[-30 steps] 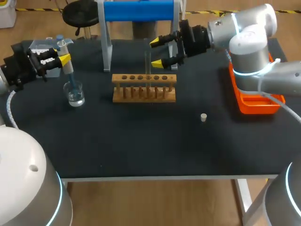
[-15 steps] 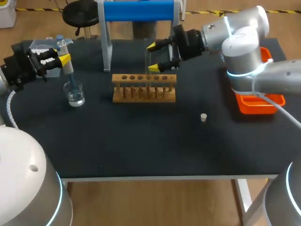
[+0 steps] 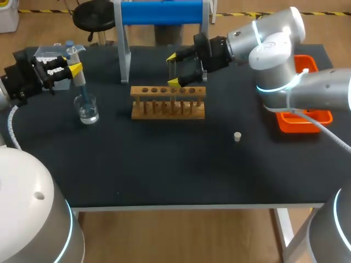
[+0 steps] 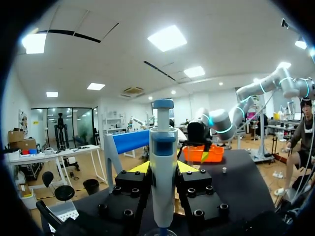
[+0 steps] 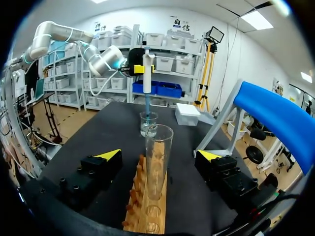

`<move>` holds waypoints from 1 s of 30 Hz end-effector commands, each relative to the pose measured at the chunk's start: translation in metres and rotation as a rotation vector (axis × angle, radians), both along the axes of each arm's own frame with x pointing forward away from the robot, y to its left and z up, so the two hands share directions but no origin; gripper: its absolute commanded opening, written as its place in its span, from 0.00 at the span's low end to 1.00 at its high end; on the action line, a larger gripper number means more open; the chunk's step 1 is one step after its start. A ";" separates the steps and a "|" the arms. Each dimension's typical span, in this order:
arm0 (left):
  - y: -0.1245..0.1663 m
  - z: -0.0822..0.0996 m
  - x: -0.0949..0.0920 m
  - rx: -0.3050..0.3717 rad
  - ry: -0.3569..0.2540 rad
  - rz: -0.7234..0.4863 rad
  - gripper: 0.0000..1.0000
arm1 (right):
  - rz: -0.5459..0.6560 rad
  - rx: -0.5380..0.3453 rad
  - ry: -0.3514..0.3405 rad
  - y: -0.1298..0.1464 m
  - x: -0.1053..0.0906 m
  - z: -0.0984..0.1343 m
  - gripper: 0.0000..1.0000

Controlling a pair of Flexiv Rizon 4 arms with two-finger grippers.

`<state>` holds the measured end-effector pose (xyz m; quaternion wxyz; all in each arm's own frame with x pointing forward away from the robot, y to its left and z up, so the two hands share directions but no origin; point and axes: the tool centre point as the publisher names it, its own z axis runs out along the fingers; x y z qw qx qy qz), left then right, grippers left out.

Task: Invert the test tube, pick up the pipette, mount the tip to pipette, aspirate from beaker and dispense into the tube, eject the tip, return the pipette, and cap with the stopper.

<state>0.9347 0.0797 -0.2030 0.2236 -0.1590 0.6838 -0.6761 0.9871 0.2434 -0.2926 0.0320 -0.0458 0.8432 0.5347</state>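
1. Read the clock on the head view, with 12 o'clock at the far edge of the desk. The wooden rack sits a little toward 12 from the desk's middle.
2. Your left gripper hangs near the desk's left edge, at about 10 o'clock from the rack. It is clamped on the pipette, and the left wrist view shows one finger pressed against each side of the barrel.
3. The pipette stands nearly upright with its plunger end on top. Its lower end reaches down inside the beaker.
4. The beaker stands on the desk just below the left gripper. It is at 9 o'clock from the rack and well apart from it.
5. Your right gripper is over the rack's 12 o'clock side with its fingers spread wide. One yellow tip sits on each side of the test tube.
6. In the right wrist view you can see a gap on both sides of the test tube, so neither finger touches the glass.
7. The test tube stands upright in the rack with its mouth up, in a hole just right of the rack's middle.
8. The stopper lies alone on the desk at about 4 o'clock from the rack, well apart from it.
9. An orange tray sits at 3 o'clock by the desk's right edge, partly hidden behind your right arm.
10. A clear box sits just beyond the left gripper toward 12 o'clock.
11. A blue-topped stand rises at 12 o'clock behind the rack.
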 end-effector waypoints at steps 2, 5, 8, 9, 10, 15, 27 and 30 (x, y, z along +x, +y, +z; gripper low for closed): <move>0.000 0.000 0.000 0.000 0.001 -0.001 0.00 | -0.021 -0.004 -0.012 0.005 -0.002 -0.004 1.00; 0.000 0.000 0.000 0.000 0.001 -0.001 0.00 | -0.037 -0.010 -0.021 0.005 -0.002 -0.005 1.00; 0.000 0.000 0.000 0.000 0.001 -0.001 0.00 | -0.043 -0.015 -0.026 0.007 -0.002 -0.006 1.00; 0.000 0.000 0.000 0.000 0.001 -0.001 0.00 | -0.043 -0.018 -0.028 0.008 -0.002 -0.006 1.00; 0.000 0.000 0.000 0.000 0.001 -0.001 0.00 | -0.044 -0.019 -0.029 0.009 -0.002 -0.006 1.00; 0.000 0.000 0.000 0.000 0.001 -0.001 0.00 | -0.045 -0.037 -0.036 0.011 -0.001 -0.007 1.00; 0.000 0.000 0.000 0.000 0.001 -0.001 0.00 | -0.073 -0.047 -0.054 0.011 0.005 -0.005 1.00; 0.000 0.000 0.000 0.000 0.001 -0.001 0.00 | -0.073 -0.047 -0.054 0.011 0.005 -0.005 1.00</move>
